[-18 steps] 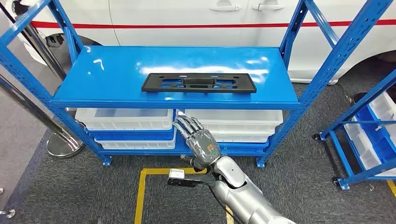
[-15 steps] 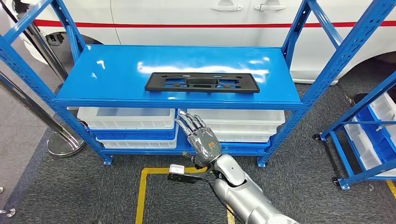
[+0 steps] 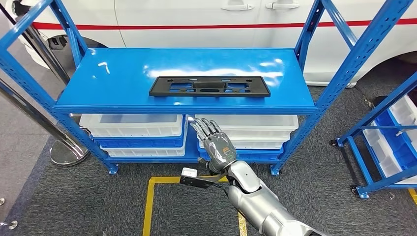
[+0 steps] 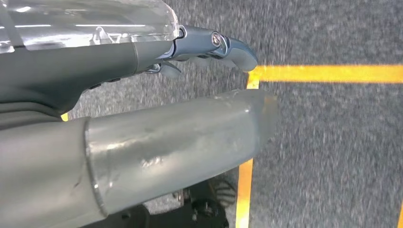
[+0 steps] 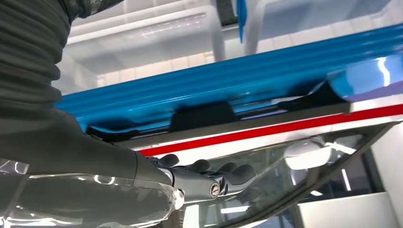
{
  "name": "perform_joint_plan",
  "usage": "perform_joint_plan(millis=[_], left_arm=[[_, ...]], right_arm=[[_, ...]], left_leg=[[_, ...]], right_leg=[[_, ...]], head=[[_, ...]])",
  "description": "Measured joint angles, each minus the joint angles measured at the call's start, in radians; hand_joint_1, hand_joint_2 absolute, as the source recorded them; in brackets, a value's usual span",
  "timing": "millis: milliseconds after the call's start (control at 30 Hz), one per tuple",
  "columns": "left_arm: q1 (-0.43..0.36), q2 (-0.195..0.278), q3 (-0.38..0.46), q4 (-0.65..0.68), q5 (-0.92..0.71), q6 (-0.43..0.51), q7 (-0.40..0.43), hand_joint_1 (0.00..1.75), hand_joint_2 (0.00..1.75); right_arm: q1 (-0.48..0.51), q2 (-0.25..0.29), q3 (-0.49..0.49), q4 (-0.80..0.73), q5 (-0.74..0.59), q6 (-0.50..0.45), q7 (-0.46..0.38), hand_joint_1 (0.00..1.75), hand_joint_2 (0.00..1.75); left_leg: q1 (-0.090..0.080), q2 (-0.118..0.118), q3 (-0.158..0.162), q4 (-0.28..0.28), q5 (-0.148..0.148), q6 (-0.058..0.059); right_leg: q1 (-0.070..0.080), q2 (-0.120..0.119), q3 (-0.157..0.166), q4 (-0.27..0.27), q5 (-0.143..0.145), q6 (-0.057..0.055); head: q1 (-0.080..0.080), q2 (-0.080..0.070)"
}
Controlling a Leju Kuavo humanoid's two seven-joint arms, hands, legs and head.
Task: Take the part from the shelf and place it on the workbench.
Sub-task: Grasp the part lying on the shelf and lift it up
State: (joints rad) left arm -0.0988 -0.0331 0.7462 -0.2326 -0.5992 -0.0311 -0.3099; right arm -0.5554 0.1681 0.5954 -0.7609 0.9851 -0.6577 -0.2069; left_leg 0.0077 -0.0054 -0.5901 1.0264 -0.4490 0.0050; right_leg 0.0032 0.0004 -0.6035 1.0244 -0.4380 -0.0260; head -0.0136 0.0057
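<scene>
Right hand (image 3: 218,147), fingers spread and holding nothing, hangs below the blue metal shelf (image 3: 123,81), apparently readying to reach the flat black plastic part (image 3: 210,86) lying on it.

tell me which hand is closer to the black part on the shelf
Right. The right hand is raised just below the shelf edge under the black part; the left hand hangs low over the floor.

The right arm (image 3: 260,201) is raised forward from below, its silver forearm angled up and leftward; the right hand (image 3: 216,145) is held with fingers extended and slightly apart — nothing is gripped. The left hand (image 4: 142,109) is pointed downward — its fingers are loosely extended, empty.
</scene>
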Motion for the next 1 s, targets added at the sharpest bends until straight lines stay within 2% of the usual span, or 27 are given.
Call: perform_joint_plan(millis=[67,133,167,200,233,300,333,367,400,467,533,600,667,700,733,767,833,867,900,967,1000], left_arm=[[0.0,0.0,0.002,0.001,-0.003,0.001,-0.001,0.0,0.0],[0.001,0.0,0.004,0.001,-0.008,0.002,-0.001,0.0,0.0],[0.003,0.0,0.005,0.001,-0.011,0.003,-0.001,0.0,0.0],[0.005,0.0,0.005,0.001,-0.013,0.003,-0.001,0.0,0.0],[0.007,0.0,0.005,0.001,-0.015,0.003,-0.002,0.0,0.0],[0.007,0.001,0.006,0.001,-0.018,0.003,-0.002,0.0,0.0],[0.006,0.001,0.006,0.001,-0.019,0.003,-0.003,0.0,0.0],[0.005,0.001,0.007,0.001,-0.02,0.004,-0.004,0.0,0.0],[0.005,0.001,0.008,0.001,-0.021,0.004,-0.004,0.0,0.0],[0.006,0.001,0.009,0.001,-0.023,0.004,-0.005,0.0,0.0],[0.007,0.001,0.01,0.001,-0.026,0.004,-0.005,0.0,0.0],[0.006,0.001,0.01,0.001,-0.03,0.004,-0.005,0.0,0.0],[0.007,0.001,0.011,0.001,-0.032,0.003,-0.005,0.0,0.0],[0.008,0.001,0.012,0.001,-0.033,0.003,-0.005,0.0,0.0],[0.009,0.001,0.012,0.001,-0.034,0.002,-0.005,0.0,0.0],[0.01,0.001,0.013,0.001,-0.035,0.002,-0.005,0.0,0.0],[0.011,0.001,0.013,0.002,-0.037,0.0,-0.005,0.0,0.0],[0.01,0.001,0.013,0.003,-0.039,0.0,-0.006,0.0,0.0],[0.009,0.001,0.014,0.003,-0.039,-0.001,-0.006,0.0,0.0],[0.008,0.001,0.015,0.004,-0.042,-0.001,-0.007,0.0,0.0],[0.008,0.001,0.016,0.004,-0.044,-0.001,-0.007,0.0,0.0]], right_arm=[[-0.003,0.001,-0.007,0.008,-0.001,-0.008,0.0,0.0,1.75],[-0.003,0.002,-0.015,0.017,-0.001,-0.014,0.002,0.0,1.75],[-0.001,0.002,-0.021,0.022,-0.001,-0.016,0.004,0.0,1.75],[0.002,0.002,-0.025,0.026,0.0,-0.018,0.005,0.0,1.75],[0.005,0.002,-0.029,0.029,0.0,-0.02,0.005,0.0,1.75],[0.007,0.002,-0.036,0.032,0.002,-0.022,0.007,0.0,1.75],[0.007,0.002,-0.039,0.033,0.003,-0.023,0.007,0.0,1.75],[0.007,0.002,-0.044,0.033,0.004,-0.024,0.008,0.0,1.75],[0.007,0.003,-0.048,0.034,0.004,-0.025,0.009,0.0,1.75],[0.008,0.004,-0.055,0.037,0.004,-0.026,0.01,0.0,1.75],[0.009,0.004,-0.061,0.038,0.003,-0.027,0.01,0.0,1.75],[0.009,0.004,-0.067,0.039,0.001,-0.029,0.01,0.0,1.75],[0.016,0.004,-0.075,0.041,-0.001,-0.03,0.01,0.0,1.75],[0.021,0.003,-0.078,0.043,-0.001,-0.03,0.01,0.0,1.75],[0.025,0.003,-0.081,0.044,-0.001,-0.031,0.01,0.0,1.75],[0.028,0.003,-0.083,0.045,-0.002,-0.031,0.01,0.0,1.75],[0.03,0.003,-0.089,0.047,-0.007,-0.032,0.01,0.0,1.75],[0.03,0.003,-0.094,0.047,-0.01,-0.034,0.01,0.0,1.75],[0.03,0.003,-0.1,0.047,-0.012,-0.036,0.01,0.0,1.75],[0.034,0.004,-0.113,0.045,-0.011,-0.039,0.01,0.0,1.75],[0.038,0.004,-0.122,0.04,-0.01,-0.04,0.01,0.0,1.75]], left_leg=[[0.002,0.001,-0.025,0.058,-0.035,-0.009],[0.004,0.001,-0.088,0.186,-0.094,-0.017],[0.005,0.001,-0.119,0.242,-0.112,-0.02],[0.005,0.001,-0.136,0.27,-0.111,-0.023],[0.006,0.001,-0.134,0.257,-0.089,-0.024],[0.008,0.002,-0.082,0.137,-0.018,-0.024],[0.007,0.002,-0.052,0.073,0.004,-0.021],[0.005,0.002,-0.031,0.029,0.013,-0.015],[0.002,0.002,-0.021,0.008,0.01,-0.008],[0.002,-0.001,-0.017,0.002,0.005,0.009],[0.005,-0.002,-0.004,-0.003,0.002,0.023],[0.005,-0.002,0.01,-0.005,-0.003,0.033],[0.005,-0.002,0.018,-0.004,-0.012,0.037],[0.005,-0.002,0.024,-0.004,-0.018,0.036],[0.005,-0.002,0.033,-0.004,-0.025,0.035],[0.005,-0.003,0.042,-0.004,-0.032,0.034],[0.005,-0.003,0.064,-0.005,-0.05,0.027],[0.004,-0.003,0.072,-0.005,-0.058,0.022],[0.004,-0.003,0.076,-0.009,-0.065,0.016],[0.003,-0.002,0.084,-0.013,-0.065,0.004],[0.003,-0.002,0.085,-0.007,-0.063,-0.002]], right_leg=[[-0.006,-0.002,0.008,-0.01,0.004,-0.009],[-0.006,-0.003,0.009,-0.01,0.002,-0.015],[-0.005,-0.003,0.009,-0.008,0.0,-0.015],[-0.006,-0.002,0.01,-0.006,-0.002,-0.015],[-0.006,-0.002,0.01,-0.002,-0.006,-0.014],[-0.007,-0.001,0.013,0.006,-0.016,-0.009],[-0.006,0.0,0.014,0.011,-0.022,-0.004],[-0.004,0.0,0.014,0.013,-0.027,0.001],[-0.003,0.001,0.016,0.014,-0.029,0.008],[-0.002,0.001,0.018,0.02,-0.027,0.02],[-0.004,0.001,0.01,0.051,-0.035,0.031],[-0.008,0.001,-0.036,0.136,-0.076,0.04],[-0.009,0.001,-0.116,0.255,-0.122,0.046],[-0.01,0.0,-0.147,0.292,-0.128,0.047],[-0.01,0.0,-0.163,0.296,-0.115,0.046],[-0.01,0.0,-0.162,0.269,-0.086,0.043],[-0.008,0.0,-0.118,0.135,0.007,0.034],[-0.004,0.001,-0.099,0.076,0.033,0.028],[-0.001,0.001,-0.083,0.032,0.052,0.021],[0.003,0.003,-0.072,0.007,0.045,0.009],[0.001,0.005,-0.061,0.002,0.045,0.002]], head=[[0.0,0.0],[-0.001,0.0],[-0.001,0.0],[-0.001,0.0],[-0.001,0.0],[-0.001,0.0],[-0.001,0.0],[-0.001,0.0],[-0.001,0.0],[0.0,0.0],[0.0,0.0],[0.0,0.0],[0.0,0.0],[0.0,0.0],[0.0,0.0],[0.0,0.0],[0.0,0.0],[0.001,0.0],[0.001,0.0],[0.001,0.0],[0.001,0.0]])
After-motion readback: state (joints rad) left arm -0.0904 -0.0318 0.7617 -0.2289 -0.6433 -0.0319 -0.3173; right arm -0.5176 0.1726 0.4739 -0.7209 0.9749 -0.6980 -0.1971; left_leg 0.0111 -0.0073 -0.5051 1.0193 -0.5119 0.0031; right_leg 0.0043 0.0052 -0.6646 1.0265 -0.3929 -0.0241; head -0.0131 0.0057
